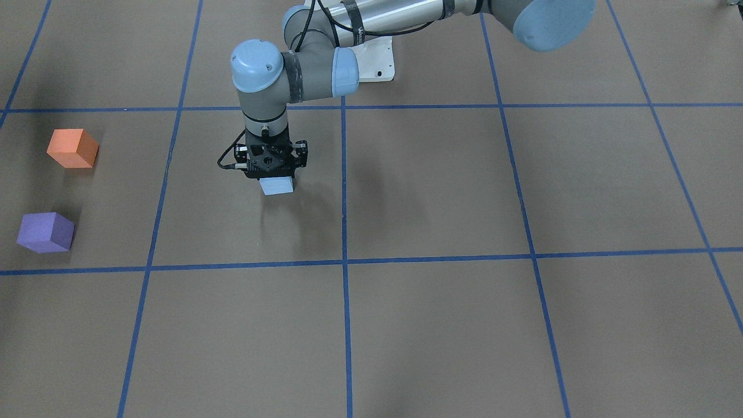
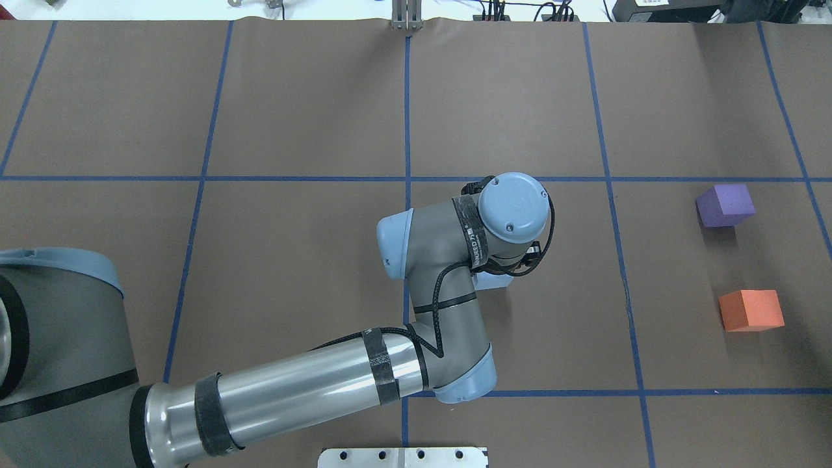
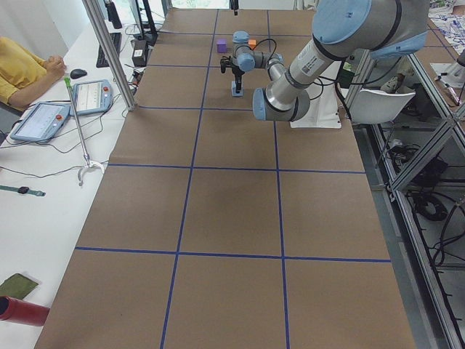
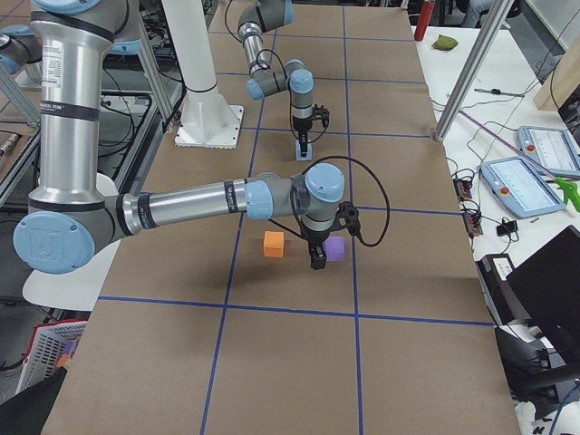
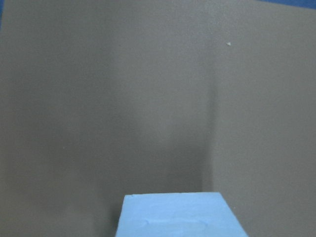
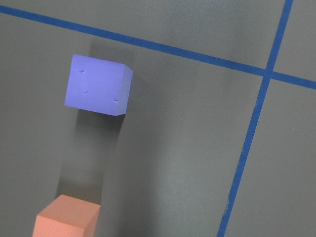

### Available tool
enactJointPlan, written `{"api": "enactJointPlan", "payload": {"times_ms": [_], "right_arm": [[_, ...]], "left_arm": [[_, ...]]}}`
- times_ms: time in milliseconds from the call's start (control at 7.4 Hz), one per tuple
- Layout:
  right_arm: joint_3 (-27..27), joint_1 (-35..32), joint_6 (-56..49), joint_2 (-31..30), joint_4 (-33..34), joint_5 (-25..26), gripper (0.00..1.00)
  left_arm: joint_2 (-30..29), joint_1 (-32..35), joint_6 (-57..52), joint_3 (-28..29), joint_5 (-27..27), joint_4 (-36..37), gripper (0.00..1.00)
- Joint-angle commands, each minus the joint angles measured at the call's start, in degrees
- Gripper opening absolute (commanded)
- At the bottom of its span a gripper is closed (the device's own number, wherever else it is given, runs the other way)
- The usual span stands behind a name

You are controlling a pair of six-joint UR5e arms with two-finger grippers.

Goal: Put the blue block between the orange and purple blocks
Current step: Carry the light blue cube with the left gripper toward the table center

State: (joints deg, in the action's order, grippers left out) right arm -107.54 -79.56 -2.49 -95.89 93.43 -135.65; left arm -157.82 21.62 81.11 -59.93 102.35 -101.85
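The light blue block is in my left gripper, which points straight down and is partly open around it near the table's middle. A shadow lies apart from the block. It fills the bottom of the left wrist view. In the overhead view the wrist hides all but a corner of the block. The orange block and the purple block sit apart at the table's end on my right, with a gap between them. My right gripper hangs above them; I cannot tell if it is open. The right wrist view shows the purple block and the orange block.
Blue tape lines divide the brown table into squares. A white base plate lies at the robot's side of the table. A seated operator and tablets are beside the table in the exterior left view.
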Motion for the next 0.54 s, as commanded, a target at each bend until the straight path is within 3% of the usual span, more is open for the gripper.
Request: {"api": "enactJointPlan", "payload": {"times_ms": [0, 135, 270, 405], "right_arm": [[-0.3, 0.0, 0.2, 0.7, -3.7, 0.0, 1.00], [-0.7, 0.0, 0.3, 2.8, -4.1, 0.1, 1.00], [-0.5, 0.0, 0.6, 5.8, -4.0, -0.1, 1.00], [-0.5, 0.4, 6.4, 9.2, -3.6, -0.6, 1.00]], "left_arm": [[0.1, 0.2, -0.4, -0.4, -0.1, 0.2, 1.00], [0.2, 1.2, -0.7, -3.0, 0.2, 0.8, 1.00], [1.6, 2.8, -0.8, -10.7, 0.7, 4.4, 1.00], [6.6, 4.5, -1.0, -22.1, 2.1, 11.8, 1.00]]}}
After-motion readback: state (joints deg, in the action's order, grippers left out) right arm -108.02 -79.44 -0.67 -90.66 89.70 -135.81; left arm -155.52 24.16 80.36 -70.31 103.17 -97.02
